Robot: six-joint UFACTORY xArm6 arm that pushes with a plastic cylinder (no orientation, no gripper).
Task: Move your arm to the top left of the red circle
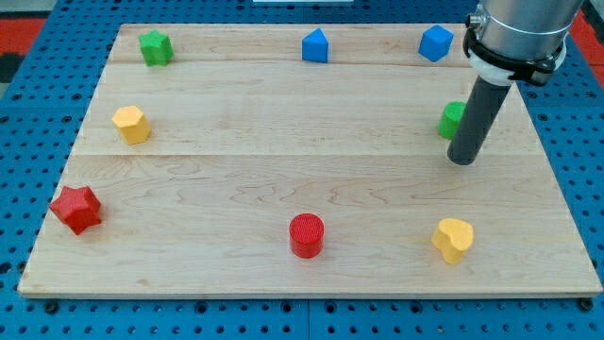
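Tabletop (283, 123): pale wood board made of planks, sitting on a blue pegboard (28, 113) full of holes. That's all the room you get to see.
Tip (462, 159): my tip is down on the board at the view's right, lower end of a dark rod under a grey arm housing (517, 33).
Claw: there isn't one on this rig, just the rod, so no open or closed to report.
Red circle (307, 235): near the view's bottom edge, about mid-width, well apart from my tip, which sits up and to the right of it.
Green block (451, 119): just beside the rod, partly hidden behind it, shape hard to tell.
Top row: green star (156, 47), blue block (315, 45), blue cube (435, 43).
Left side: yellow block (131, 124), red star (76, 209).
Bottom right: yellow heart (453, 239).
In the way: open board between tip and circle.
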